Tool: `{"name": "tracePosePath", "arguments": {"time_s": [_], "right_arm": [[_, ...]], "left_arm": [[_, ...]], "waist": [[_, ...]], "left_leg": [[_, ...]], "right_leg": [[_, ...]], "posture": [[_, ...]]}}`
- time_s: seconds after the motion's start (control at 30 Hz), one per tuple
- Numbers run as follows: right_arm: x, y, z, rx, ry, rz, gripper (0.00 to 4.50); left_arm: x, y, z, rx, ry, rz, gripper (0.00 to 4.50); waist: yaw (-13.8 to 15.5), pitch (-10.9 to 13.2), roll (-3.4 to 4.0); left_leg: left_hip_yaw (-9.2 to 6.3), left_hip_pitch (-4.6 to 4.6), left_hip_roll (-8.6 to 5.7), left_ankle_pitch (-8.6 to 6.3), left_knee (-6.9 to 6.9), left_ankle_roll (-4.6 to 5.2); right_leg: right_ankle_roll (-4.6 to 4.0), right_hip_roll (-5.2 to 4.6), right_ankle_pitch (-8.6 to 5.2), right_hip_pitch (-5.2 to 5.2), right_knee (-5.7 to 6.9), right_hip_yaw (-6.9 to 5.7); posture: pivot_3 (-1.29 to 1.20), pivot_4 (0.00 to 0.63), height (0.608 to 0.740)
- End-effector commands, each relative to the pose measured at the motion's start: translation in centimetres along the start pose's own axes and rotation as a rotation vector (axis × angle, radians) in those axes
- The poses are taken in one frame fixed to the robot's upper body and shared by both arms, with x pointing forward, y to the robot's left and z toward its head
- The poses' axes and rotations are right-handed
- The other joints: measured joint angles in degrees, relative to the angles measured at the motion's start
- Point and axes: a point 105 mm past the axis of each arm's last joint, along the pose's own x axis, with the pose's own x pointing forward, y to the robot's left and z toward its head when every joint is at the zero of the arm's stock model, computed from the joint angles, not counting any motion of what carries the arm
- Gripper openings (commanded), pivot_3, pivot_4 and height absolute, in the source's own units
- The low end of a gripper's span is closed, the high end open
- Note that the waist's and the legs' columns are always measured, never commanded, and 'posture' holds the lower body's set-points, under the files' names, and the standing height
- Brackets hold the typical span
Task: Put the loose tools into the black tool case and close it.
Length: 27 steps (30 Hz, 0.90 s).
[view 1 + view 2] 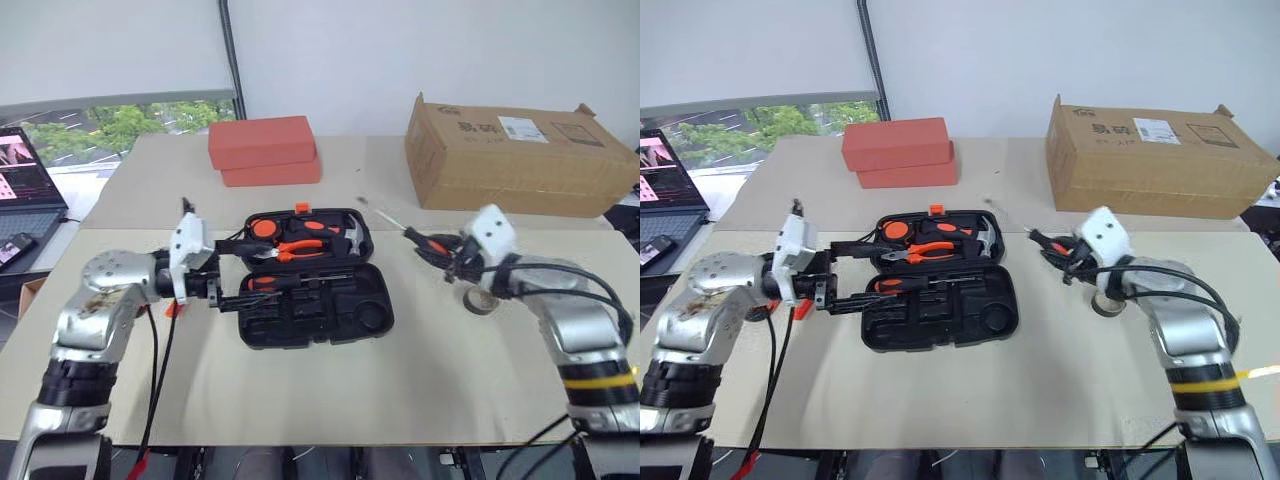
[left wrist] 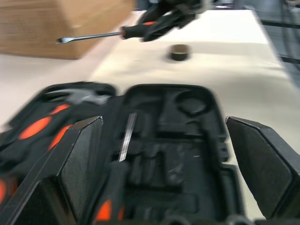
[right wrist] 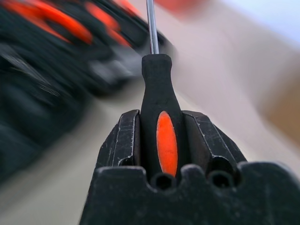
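The black tool case [image 1: 335, 322] lies open at the middle of the table. Its far half holds orange-handled tools, and one red-and-black screwdriver [image 1: 268, 283] lies in the near half. My left gripper [image 1: 245, 272] is open at the case's left edge, with nothing between its fingers [image 2: 77, 157]. To the right of the case, my right gripper [image 3: 161, 122] is shut on the handle of a second screwdriver [image 1: 425, 240]. That screwdriver is held above the table with its steel shaft [image 2: 89, 36] pointing toward the back left.
A small tape roll [image 1: 482, 298] sits on the table just under my right hand. A cardboard box [image 1: 515, 155] stands at the back right, two stacked red-orange boxes [image 1: 262, 150] at the back centre, and a laptop [image 1: 25, 190] at the far left.
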Motion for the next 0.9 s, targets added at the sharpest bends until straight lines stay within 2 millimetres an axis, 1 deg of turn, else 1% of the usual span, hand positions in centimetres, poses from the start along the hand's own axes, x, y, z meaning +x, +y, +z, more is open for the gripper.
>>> {"name": "tracePosePath", "arguments": {"time_s": [0.03, 0.1, 0.2, 0.27, 0.4, 0.5, 0.53, 0.6, 0.67, 0.8, 0.83, 0.9], "right_arm": [[1.7, 1.6, 1.0, -0.121, -0.091, 0.216, 1.0], [2.4, 2.4, 1.0, -0.142, -0.107, 0.322, 1.0], [4.0, 2.6, 0.4, -0.181, -0.093, 0.393, 1.0], [4.6, 2.8, -0.2, -0.23, -0.073, 0.443, 1.0], [5.2, 3.1, -1.0, -0.279, -0.047, 0.524, 1.0], [5.5, 2.9, -1.1, -0.285, -0.033, 0.548, 1.0], [5.5, 2.8, -1.1, -0.28, -0.028, 0.556, 1.5], [5.8, 2.4, -0.9, -0.282, -0.037, 0.527, 2.12], [5.9, 2.4, -0.7, -0.258, -0.052, 0.535, 2.79], [6.0, 1.9, 0.4, -0.261, -0.115, 0.496, 4.19], [6.0, 1.8, 0.6, -0.251, -0.131, 0.483, 4.43], [6.0, 0.9, 1.8, -0.179, -0.203, 0.418, 4.43]], "left_arm": [[-1.8, -0.6, 1.1, 0.013, -0.008, 0.096, 4.5], [-2.3, -1.3, 0.7, -0.008, 0.007, 0.121, 4.5], [-2.9, -2.6, 0.3, -0.036, 0.023, 0.155, 4.5], [-3.2, -3.2, 0.2, -0.051, 0.027, 0.169, 4.5], [-3.6, -4.4, -0.1, -0.085, 0.043, 0.184, 4.5], [-3.8, -4.5, -0.1, -0.08, 0.048, 0.203, 4.5], [-3.8, -4.5, -0.1, -0.079, 0.048, 0.206, 4.5], [-3.9, -4.4, 0.0, -0.076, 0.045, 0.214, 4.5], [-3.9, -4.4, 0.0, -0.077, 0.043, 0.216, 4.5], [-3.9, -4.5, -0.2, -0.082, 0.047, 0.212, 4.5], [-3.9, -4.4, -0.2, -0.082, 0.048, 0.211, 4.5], [-3.9, -4.3, -0.3, -0.079, 0.051, 0.207, 4.5]], "waist": [[0.1, 0.0, -0.02], [0.3, 0.1, -0.03], [0.4, 0.1, -0.01], [0.5, 0.1, -0.02], [0.5, 0.1, 0.02], [0.3, 0.1, 0.03], [0.3, 0.1, 0.04], [0.3, 0.1, 0.05], [0.3, 0.1, 0.05], [0.2, 0.2, 0.06], [0.2, 0.2, 0.07], [0.2, 0.2, 0.07]], "left_leg": [[0.01, -0.03, -0.01, 0.0, 0.01, 0.0], [0.06, -0.01, -0.02, -0.01, 0.02, 0.01], [0.05, -0.01, -0.03, -0.02, 0.04, 0.03], [0.07, 0.03, -0.03, -0.01, 0.04, 0.02], [0.0, 0.05, -0.03, -0.01, 0.03, -0.01], [0.03, 0.04, -0.04, 0.0, 0.03, -0.01], [0.04, 0.04, -0.03, 0.01, 0.03, -0.03], [0.04, 0.06, -0.03, 0.03, 0.03, -0.06], [0.03, 0.1, -0.02, 0.03, 0.03, -0.08], [0.04, 0.09, -0.02, 0.03, 0.02, -0.09], [0.04, 0.09, -0.02, 0.03, 0.02, -0.09], [0.04, 0.08, -0.02, 0.03, 0.02, -0.09]], "right_leg": [[-0.09, -0.03, 0.05, 0.0, 0.0, -0.01], [-0.24, -0.08, 0.14, 0.0, -0.01, 0.01], [-0.26, -0.15, 0.16, 0.03, 0.0, -0.03], [-0.27, -0.16, 0.16, 0.04, 0.03, -0.02], [-0.3, -0.21, 0.16, 0.05, 0.05, -0.07], [-0.31, -0.24, 0.16, 0.05, 0.08, -0.06], [-0.32, -0.22, 0.17, 0.03, 0.08, -0.06], [-0.33, -0.23, 0.17, 0.03, 0.14, -0.05], [-0.35, -0.23, 0.16, 0.05, 0.15, -0.06], [-0.36, -0.26, 0.16, 0.04, 0.16, -0.04], [-0.36, -0.26, 0.16, 0.04, 0.16, -0.04], [-0.37, -0.26, 0.16, 0.03, 0.16, -0.05]], "posture": [[0.0, 0.15, 0.711], [0.0, 0.15, 0.711], [0.0, 0.15, 0.711], [0.0, 0.15, 0.711], [0.0, 0.15, 0.711], [0.0, 0.15, 0.711], [0.0, 0.15, 0.711], [0.0, 0.15, 0.711], [0.0, 0.15, 0.711], [0.0, 0.15, 0.711], [0.0, 0.15, 0.711], [0.0, 0.15, 0.711]]}}
